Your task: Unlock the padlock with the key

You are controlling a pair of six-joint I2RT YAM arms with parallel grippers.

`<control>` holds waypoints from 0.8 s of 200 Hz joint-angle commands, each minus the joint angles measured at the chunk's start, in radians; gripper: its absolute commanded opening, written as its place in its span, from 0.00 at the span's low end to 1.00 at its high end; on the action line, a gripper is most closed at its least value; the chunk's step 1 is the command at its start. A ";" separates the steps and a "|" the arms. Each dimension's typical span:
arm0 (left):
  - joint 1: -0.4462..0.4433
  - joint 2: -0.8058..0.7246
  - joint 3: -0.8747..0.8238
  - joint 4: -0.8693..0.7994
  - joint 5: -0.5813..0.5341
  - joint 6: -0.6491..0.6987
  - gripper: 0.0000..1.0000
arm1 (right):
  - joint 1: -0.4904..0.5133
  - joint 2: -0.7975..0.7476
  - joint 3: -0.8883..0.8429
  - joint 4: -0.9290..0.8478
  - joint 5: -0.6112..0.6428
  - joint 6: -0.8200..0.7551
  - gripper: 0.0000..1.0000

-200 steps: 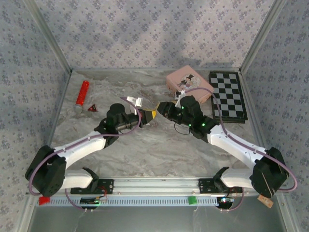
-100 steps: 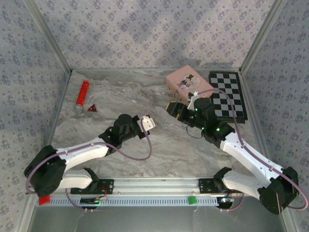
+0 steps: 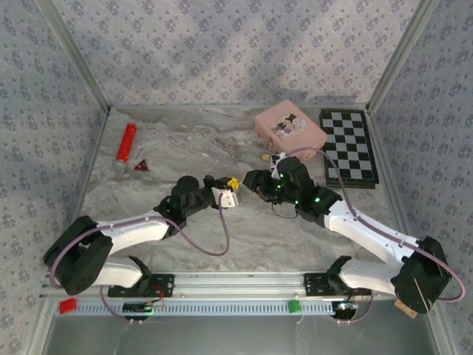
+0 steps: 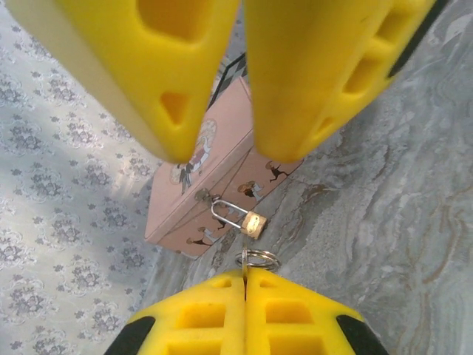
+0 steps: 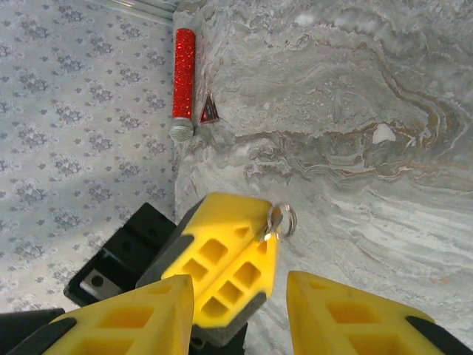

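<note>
The small brass padlock [image 4: 253,222] hangs by its silver shackle from the clasp of the pink box [image 4: 214,177], and also shows at the box's near corner [image 3: 265,157]. My left gripper [image 4: 245,275] is shut on the key. The key's head and split ring [image 4: 257,259] stick out of the fingertips, a short way before the padlock. In the right wrist view the key ring [image 5: 281,220] shows at the tip of the left gripper [image 5: 266,233]. My right gripper [image 5: 240,296] is open, with its fingers still short of the left fingers.
The pink box [image 3: 290,127] stands at the back right, with a chessboard [image 3: 349,144] beside it. A red glitter tube [image 3: 126,144] and a small red triangle [image 3: 141,166] lie at the back left. Patterned walls close in the marble-look table [image 3: 222,229].
The right gripper has swung back left and down to the left gripper's tip and its jaws have widened. The left gripper has dropped and turned with the key.
</note>
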 commanded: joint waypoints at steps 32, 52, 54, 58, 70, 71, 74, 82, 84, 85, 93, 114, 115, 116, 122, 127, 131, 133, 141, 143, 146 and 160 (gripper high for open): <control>-0.004 -0.019 -0.046 0.170 0.021 0.033 0.00 | 0.001 0.038 -0.006 0.061 -0.029 0.108 0.29; -0.011 -0.007 -0.049 0.208 -0.008 0.052 0.00 | 0.006 0.025 -0.052 0.079 0.009 0.158 0.27; -0.011 -0.005 -0.049 0.212 -0.011 0.053 0.00 | 0.005 0.023 -0.058 0.081 0.012 0.162 0.27; -0.012 -0.003 -0.051 0.221 -0.015 0.053 0.00 | 0.004 0.020 -0.066 0.088 0.017 0.172 0.26; -0.013 0.004 -0.054 0.248 -0.022 0.052 0.00 | 0.004 0.012 -0.081 0.097 0.033 0.184 0.26; -0.012 0.005 -0.054 0.249 -0.021 0.053 0.00 | 0.004 0.011 -0.081 0.098 0.033 0.185 0.26; -0.012 0.005 -0.054 0.249 -0.019 0.052 0.00 | 0.004 0.010 -0.083 0.099 0.033 0.184 0.26; -0.013 0.005 -0.051 0.239 -0.016 0.053 0.00 | 0.003 0.009 -0.084 0.106 0.032 0.183 0.26; -0.013 0.004 -0.050 0.234 -0.015 0.054 0.00 | 0.002 0.010 -0.085 0.109 0.031 0.185 0.26; -0.013 0.004 -0.050 0.233 -0.012 0.054 0.00 | 0.001 0.010 -0.085 0.110 0.030 0.186 0.26; -0.014 0.003 -0.046 0.221 -0.007 0.055 0.00 | -0.001 0.010 -0.083 0.122 0.025 0.186 0.25; -0.018 0.009 -0.049 0.214 -0.003 0.057 0.00 | -0.004 0.010 -0.083 0.156 0.007 0.194 0.24; -0.017 0.010 -0.049 0.214 -0.003 0.057 0.00 | -0.004 0.010 -0.083 0.158 0.005 0.194 0.24; -0.018 0.011 -0.049 0.213 -0.004 0.058 0.00 | -0.005 0.009 -0.083 0.160 0.004 0.195 0.24; -0.018 0.013 -0.050 0.213 -0.003 0.059 0.00 | -0.008 0.010 -0.084 0.176 -0.006 0.199 0.24; -0.018 0.015 -0.050 0.214 -0.006 0.058 0.00 | -0.009 0.009 -0.084 0.185 -0.010 0.202 0.24; -0.018 0.017 -0.051 0.215 -0.007 0.058 0.00 | -0.009 0.007 -0.084 0.189 -0.012 0.202 0.24; -0.018 0.019 -0.051 0.217 -0.008 0.059 0.00 | -0.009 0.007 -0.083 0.189 -0.013 0.201 0.24; -0.018 0.020 -0.052 0.217 -0.008 0.060 0.00 | -0.010 0.004 -0.081 0.192 -0.014 0.201 0.24; -0.018 0.021 -0.052 0.217 -0.008 0.060 0.00 | -0.010 0.005 -0.080 0.192 -0.012 0.201 0.24; -0.017 0.021 -0.052 0.216 -0.007 0.061 0.00 | -0.009 0.005 -0.080 0.192 -0.012 0.200 0.24; -0.017 0.022 -0.051 0.213 -0.002 0.060 0.00 | -0.009 0.007 -0.078 0.201 -0.013 0.200 0.24</control>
